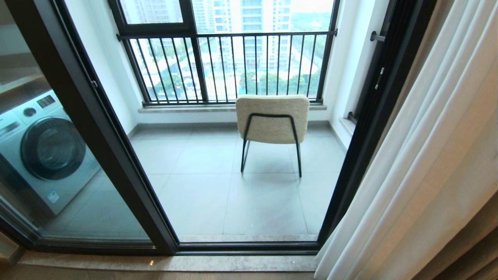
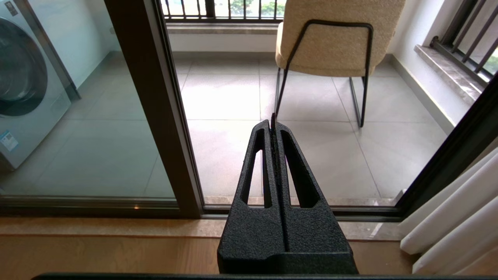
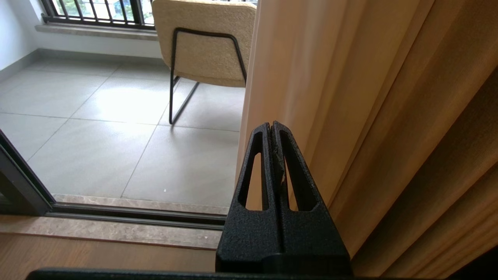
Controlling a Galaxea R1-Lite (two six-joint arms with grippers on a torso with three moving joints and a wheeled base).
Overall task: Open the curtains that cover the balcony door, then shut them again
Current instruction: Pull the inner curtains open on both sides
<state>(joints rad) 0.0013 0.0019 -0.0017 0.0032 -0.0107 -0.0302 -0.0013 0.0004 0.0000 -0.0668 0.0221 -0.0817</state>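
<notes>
Sheer white floor-length curtains [image 1: 420, 163] hang bunched right of our dark-framed glass balcony door [image 1: 105, 147], so closing them remains. Our left gripper [image 2: 273, 118] and right gripper [image 3: 271, 125] are pinched together, empty; next needs a grasp.
</notes>
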